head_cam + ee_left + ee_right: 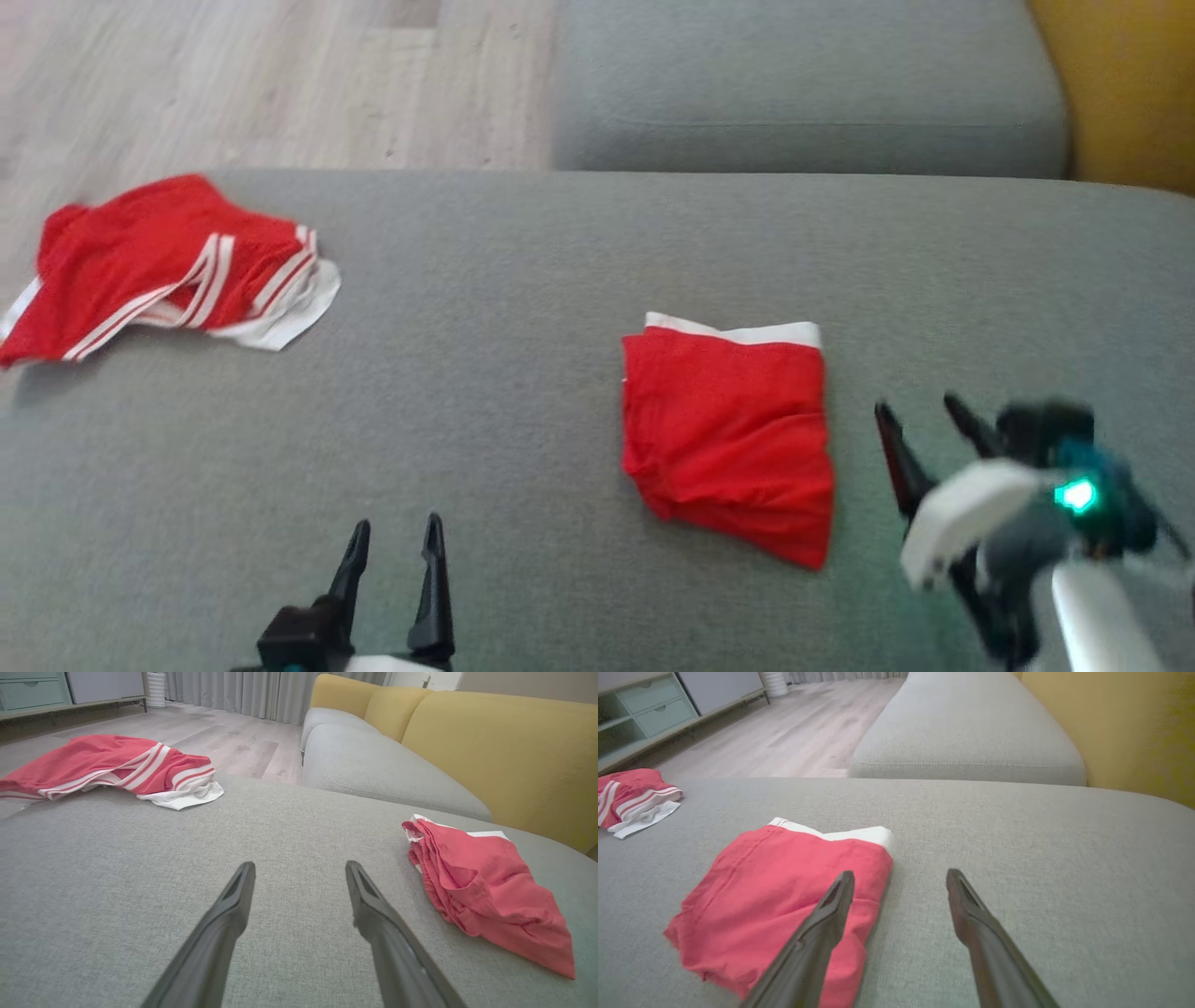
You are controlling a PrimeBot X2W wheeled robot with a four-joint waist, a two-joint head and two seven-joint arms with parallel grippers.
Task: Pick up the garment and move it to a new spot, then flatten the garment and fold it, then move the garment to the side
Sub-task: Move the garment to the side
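A red garment (728, 439) with a white band lies folded on the grey cushion (523, 308), right of centre; it also shows in the left wrist view (486, 891) and the right wrist view (784, 896). A second red garment (159, 266) with white stripes lies crumpled at the cushion's far left edge (117, 765). My right gripper (917, 404) stands open just right of the folded garment, its left finger over the cloth's near corner in its own view (900, 873). Over bare cushion at the near edge, my left gripper (396, 525) is open and empty (300, 865).
A second grey seat cushion (803, 84) lies beyond a gap, with yellow backrests (500, 746) on the right. Wooden floor (280, 75) lies past the far left edge, with a cabinet (640, 709) and curtains (243, 690) further off.
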